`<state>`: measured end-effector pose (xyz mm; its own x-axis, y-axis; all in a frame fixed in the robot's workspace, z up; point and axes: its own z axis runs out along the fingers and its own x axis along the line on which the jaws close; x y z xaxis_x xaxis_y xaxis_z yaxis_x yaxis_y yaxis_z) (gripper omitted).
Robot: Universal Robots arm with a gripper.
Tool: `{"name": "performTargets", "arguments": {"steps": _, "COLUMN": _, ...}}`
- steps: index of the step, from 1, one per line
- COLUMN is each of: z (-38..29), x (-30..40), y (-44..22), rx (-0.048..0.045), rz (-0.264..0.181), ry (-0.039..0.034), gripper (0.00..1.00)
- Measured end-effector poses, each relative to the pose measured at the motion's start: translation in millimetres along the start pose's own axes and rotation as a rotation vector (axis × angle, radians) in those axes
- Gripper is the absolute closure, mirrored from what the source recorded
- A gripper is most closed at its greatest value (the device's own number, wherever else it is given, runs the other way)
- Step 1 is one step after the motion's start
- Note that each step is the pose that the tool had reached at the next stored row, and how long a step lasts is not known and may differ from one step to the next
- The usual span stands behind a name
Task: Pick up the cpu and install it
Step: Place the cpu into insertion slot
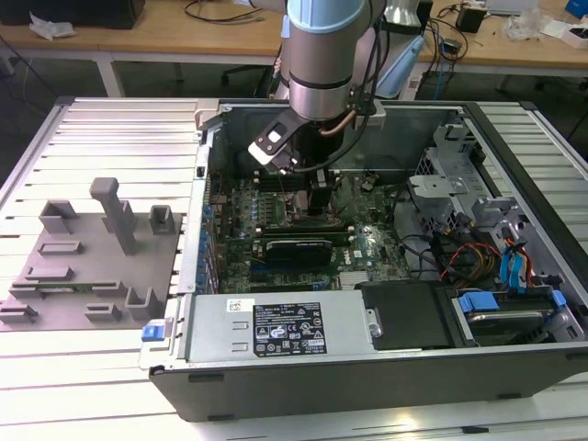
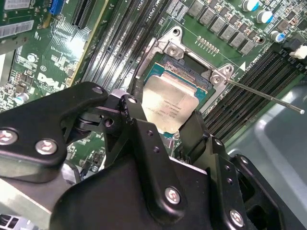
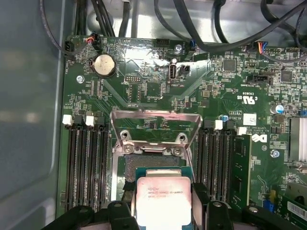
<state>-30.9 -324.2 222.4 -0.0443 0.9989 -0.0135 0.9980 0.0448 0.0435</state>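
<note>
The cpu (image 3: 163, 195), a flat square chip with a silvery top, sits between my gripper's black fingers (image 3: 199, 194) in both wrist views. My gripper (image 3: 163, 203) is shut on it by two opposite edges. The cpu (image 2: 169, 106) hangs low over the open socket (image 2: 191, 71) on the green motherboard and covers most of it. The socket's metal frame (image 3: 153, 125) is flipped up and stands open beyond the chip. In the exterior view my gripper (image 1: 320, 213) reaches down into the open computer case (image 1: 386, 367) near the board's middle. Whether the chip touches the socket I cannot tell.
Black memory slots (image 3: 86, 167) flank the socket on both sides. A thin metal lever (image 2: 266, 95) sticks out beside it. Cables (image 3: 230, 28) cross the far case wall. A drive cage (image 1: 459, 197) fills the exterior view's right, and a grey fixture plate (image 1: 87, 262) lies outside the case on its left.
</note>
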Motion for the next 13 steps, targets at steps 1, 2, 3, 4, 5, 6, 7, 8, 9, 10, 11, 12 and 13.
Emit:
{"name": "performTargets", "arguments": {"steps": 1, "z": 0.4, "x": 0.3, "y": 0.0, "rx": 0.0002, "rz": 0.0, "ry": 0.0006, "gripper": 0.45}}
{"name": "performTargets", "arguments": {"steps": 2, "z": 0.7, "x": 0.7, "y": -0.1, "rx": 0.0003, "rz": 0.0, "ry": 0.0011, "gripper": 0.45}}
{"name": "performTargets", "arguments": {"steps": 3, "z": 1.0, "x": 1.4, "y": -0.1, "rx": 0.0005, "rz": 0.0, "ry": 0.0017, "gripper": 0.45}}
{"name": "performTargets", "arguments": {"steps": 4, "z": 1.4, "x": 2.0, "y": 0.0, "rx": 0.0008, "rz": 0.0, "ry": 0.0022, "gripper": 0.45}}
{"name": "performTargets", "arguments": {"steps": 5, "z": 2.5, "x": 2.3, "y": 0.0, "rx": 0.0014, "rz": 0.0, "ry": 0.0022, "gripper": 0.45}}
{"name": "performTargets", "arguments": {"steps": 6, "z": 4.1, "x": 2.6, "y": -0.1, "rx": 0.0019, "rz": 0.0, "ry": 0.0023, "gripper": 0.45}}
{"name": "performTargets", "arguments": {"steps": 7, "z": 5.3, "x": 2.9, "y": -0.2, "rx": 0.002, "rz": 0.0, "ry": 0.0023, "gripper": 0.45}}
{"name": "performTargets", "arguments": {"steps": 8, "z": 6.2, "x": 3.1, "y": -0.2, "rx": 0.0021, "rz": 0.0, "ry": 0.0023, "gripper": 0.45}}
{"name": "performTargets", "arguments": {"steps": 9, "z": 7.7, "x": 3.5, "y": -0.2, "rx": 0.002, "rz": 0.0, "ry": 0.0028, "gripper": 0.45}}
{"name": "performTargets", "arguments": {"steps": 10, "z": 9.9, "x": 3.8, "y": -0.3, "rx": 0.002, "rz": 0.0, "ry": 0.0037, "gripper": 0.45}}
{"name": "performTargets", "arguments": {"steps": 11, "z": 12.8, "x": 4.2, "y": -0.4, "rx": 0.002, "rz": 0.0, "ry": 0.0042, "gripper": 0.45}}
{"name": "performTargets", "arguments": {"steps": 12, "z": 15.4, "x": 4.3, "y": -0.5, "rx": 0.0022, "rz": 0.0, "ry": 0.0045, "gripper": 0.45}}
{"name": "performTargets", "arguments": {"steps": 13, "z": 16.8, "x": 4.3, "y": -0.6, "rx": 0.0022, "rz": 0.0, "ry": 0.0053, "gripper": 0.45}}
